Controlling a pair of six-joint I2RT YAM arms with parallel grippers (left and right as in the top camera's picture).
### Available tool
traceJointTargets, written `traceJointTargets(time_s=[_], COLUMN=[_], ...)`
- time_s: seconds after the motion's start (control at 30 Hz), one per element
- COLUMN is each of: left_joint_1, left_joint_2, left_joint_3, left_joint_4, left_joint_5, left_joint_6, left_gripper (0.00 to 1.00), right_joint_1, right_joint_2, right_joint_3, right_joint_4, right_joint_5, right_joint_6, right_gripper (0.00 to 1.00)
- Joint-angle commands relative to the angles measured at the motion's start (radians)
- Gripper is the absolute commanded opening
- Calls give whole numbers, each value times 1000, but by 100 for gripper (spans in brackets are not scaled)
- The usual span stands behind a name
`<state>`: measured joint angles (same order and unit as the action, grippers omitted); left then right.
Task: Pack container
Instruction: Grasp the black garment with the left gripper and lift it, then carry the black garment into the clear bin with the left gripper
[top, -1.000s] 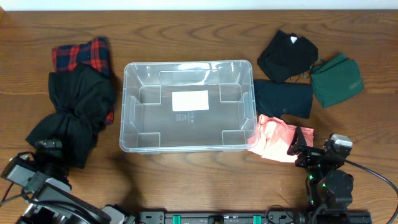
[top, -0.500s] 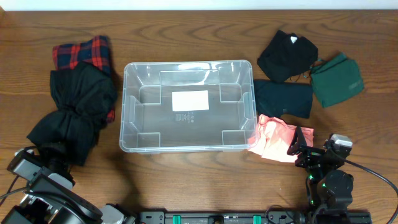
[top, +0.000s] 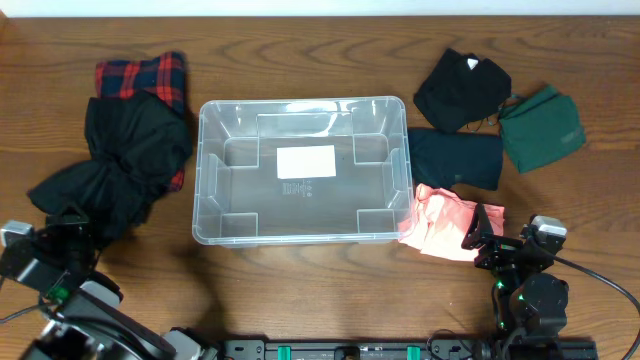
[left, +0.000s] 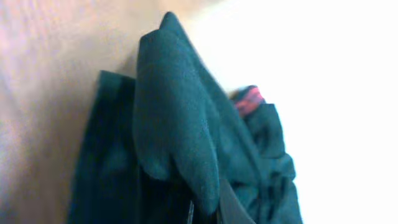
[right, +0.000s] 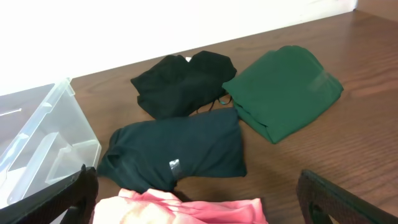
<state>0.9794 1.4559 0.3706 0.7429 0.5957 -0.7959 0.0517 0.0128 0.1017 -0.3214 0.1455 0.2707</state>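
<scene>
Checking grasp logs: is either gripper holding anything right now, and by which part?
Left gripper looks shut on the black garment, pinching its bunched near end. Right gripper is open by the pink garment, holding nothing.

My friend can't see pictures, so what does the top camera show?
An empty clear tub sits in the middle. Left of it, the left tool grips a black garment lying over a plaid cloth. Right of it lie a black top, a navy top, a green top and a pink cloth, with the open right tool by it.
</scene>
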Motion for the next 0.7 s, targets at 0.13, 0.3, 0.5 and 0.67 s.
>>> traceJointTargets(time_s=[0.13, 0.3, 0.5, 0.67], left_joint_1=[-10, -10, -10, -10], left_joint_2=[-223, -362, -443, -444], left_joint_3=[21, 33, 35, 35], left_joint_4=[34, 34, 33, 44], left_joint_5=[77, 65, 47, 48], left_joint_6=[-177, -283, -347, -370], left_gripper=[5, 6, 6, 6], right_joint_1=[-6, -6, -6, -6], right_joint_2=[-2, -2, -2, -2], right_joint_3=[-3, -3, -3, -3], right_joint_4=[0, 0, 0, 0], right_joint_5=[-4, -4, -4, -4], right_joint_6=[10, 10, 10, 10], right_gripper=[99, 99, 99, 99])
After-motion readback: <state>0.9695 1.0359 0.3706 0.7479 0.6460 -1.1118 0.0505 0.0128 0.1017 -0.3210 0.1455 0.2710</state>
